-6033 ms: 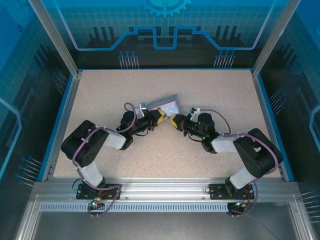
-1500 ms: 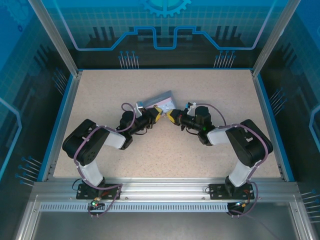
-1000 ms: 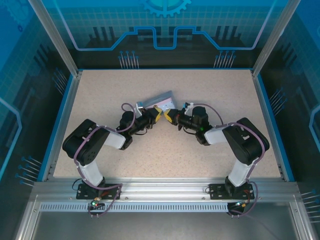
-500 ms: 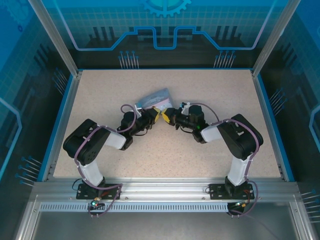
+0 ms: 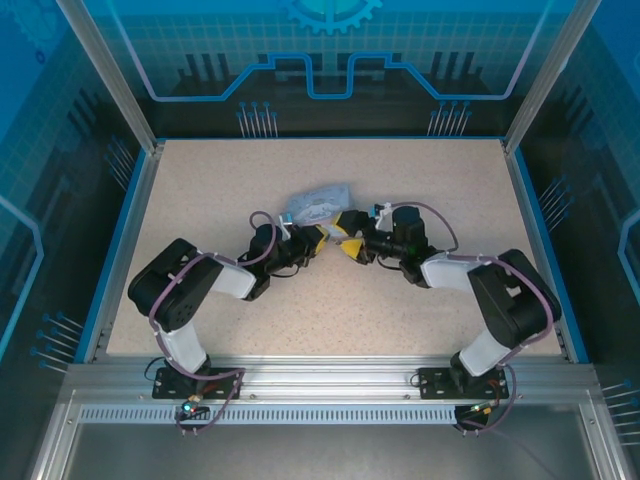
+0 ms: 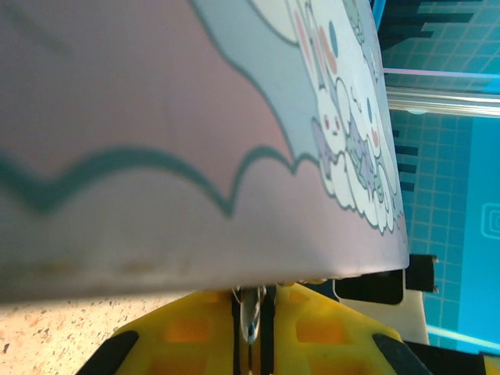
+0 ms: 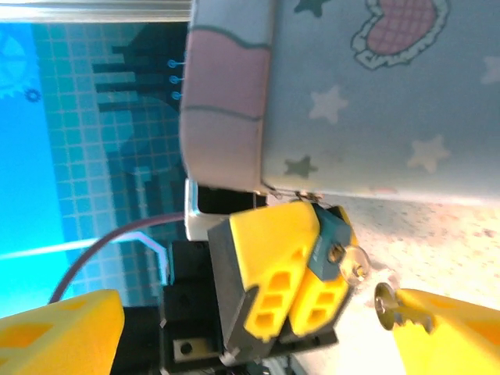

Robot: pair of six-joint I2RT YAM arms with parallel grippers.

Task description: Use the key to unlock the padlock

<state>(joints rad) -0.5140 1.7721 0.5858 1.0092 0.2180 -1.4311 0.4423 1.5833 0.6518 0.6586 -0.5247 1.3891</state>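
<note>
Speckled counter [image 5: 420,300], cartoon tin box [image 5: 318,203] mid-frame; left jaws clenched on padlock [image 7: 332,244]; right jaws released, key [image 7: 393,310] lower right.

Both arms are bent low over the table, with elbows set outward and forearms turned inward, so that the two grippers are set facing each other, almost tip to tip. The left arm [image 5: 190,290] is ended by the left gripper [image 5: 318,240], whose yellow fingers [image 6: 187,328] are pressed together on the padlock [image 7: 332,246]. On the right arm [image 5: 500,300], the right gripper [image 5: 350,248] is held with its fingers [image 7: 62,332] spread wide apart.
</note>
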